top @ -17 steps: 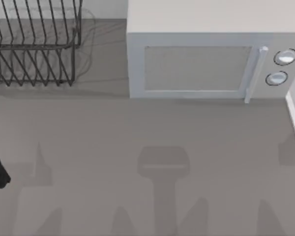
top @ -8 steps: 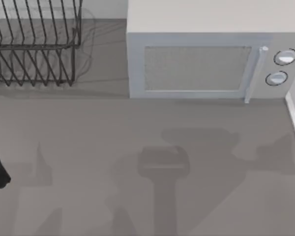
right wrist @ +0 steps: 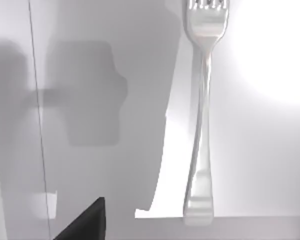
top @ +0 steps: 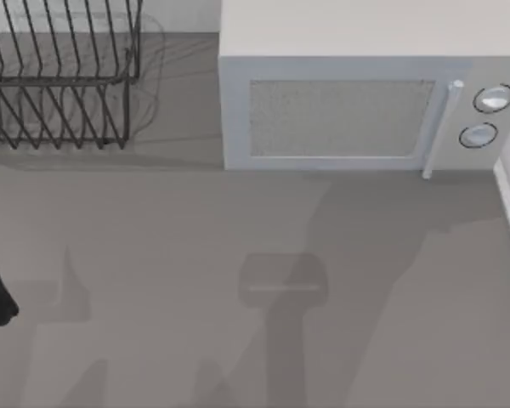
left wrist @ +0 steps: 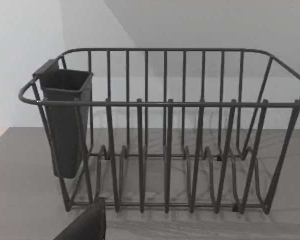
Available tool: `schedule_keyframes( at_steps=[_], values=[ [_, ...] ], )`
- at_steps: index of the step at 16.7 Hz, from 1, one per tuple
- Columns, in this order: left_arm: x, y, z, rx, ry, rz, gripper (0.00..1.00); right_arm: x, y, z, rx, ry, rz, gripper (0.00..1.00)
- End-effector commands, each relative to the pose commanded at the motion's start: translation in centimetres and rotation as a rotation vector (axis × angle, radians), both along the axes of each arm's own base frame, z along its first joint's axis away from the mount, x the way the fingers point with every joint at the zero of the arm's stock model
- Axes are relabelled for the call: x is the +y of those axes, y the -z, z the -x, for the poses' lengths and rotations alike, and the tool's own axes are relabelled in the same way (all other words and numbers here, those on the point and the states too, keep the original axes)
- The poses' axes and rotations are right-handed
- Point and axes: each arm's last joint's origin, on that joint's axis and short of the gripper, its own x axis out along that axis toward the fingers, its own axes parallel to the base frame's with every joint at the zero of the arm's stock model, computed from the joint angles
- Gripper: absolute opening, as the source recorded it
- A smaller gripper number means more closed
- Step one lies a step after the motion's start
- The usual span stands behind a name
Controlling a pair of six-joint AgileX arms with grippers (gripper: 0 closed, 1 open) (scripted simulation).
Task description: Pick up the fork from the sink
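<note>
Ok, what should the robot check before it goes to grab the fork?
1. Fork in sight: ok, the right wrist view shows it lying flat on a pale surface.
2. Fork free of clutter: ok, nothing touches it.
3. Right gripper open: cannot tell.
4. Right gripper lined up over the fork: cannot tell.
5. Left arm out of the way: ok, its wrist view faces the dish rack, beside the microwave.

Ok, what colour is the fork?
Shiny silvery-grey metal; the fork shows best in the right wrist view, lying on a pale surface.
</note>
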Motion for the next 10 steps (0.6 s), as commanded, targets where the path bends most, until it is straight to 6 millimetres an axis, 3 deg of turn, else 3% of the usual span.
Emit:
schedule_keyframes(
  at_steps=[4, 10],
  values=[
    [0.0, 0.0, 0.0, 0.0, 0.0, 0.0, 1.0, -1.2, 3.3, -1.7, 0.101, 0.001, -0.026, 1.0],
    [0.0, 0.0, 0.0, 0.0, 0.0, 0.0, 1.0, -1.1, 3.6, -1.9, 0.109, -0.004, -0.027, 1.0]
  ],
)
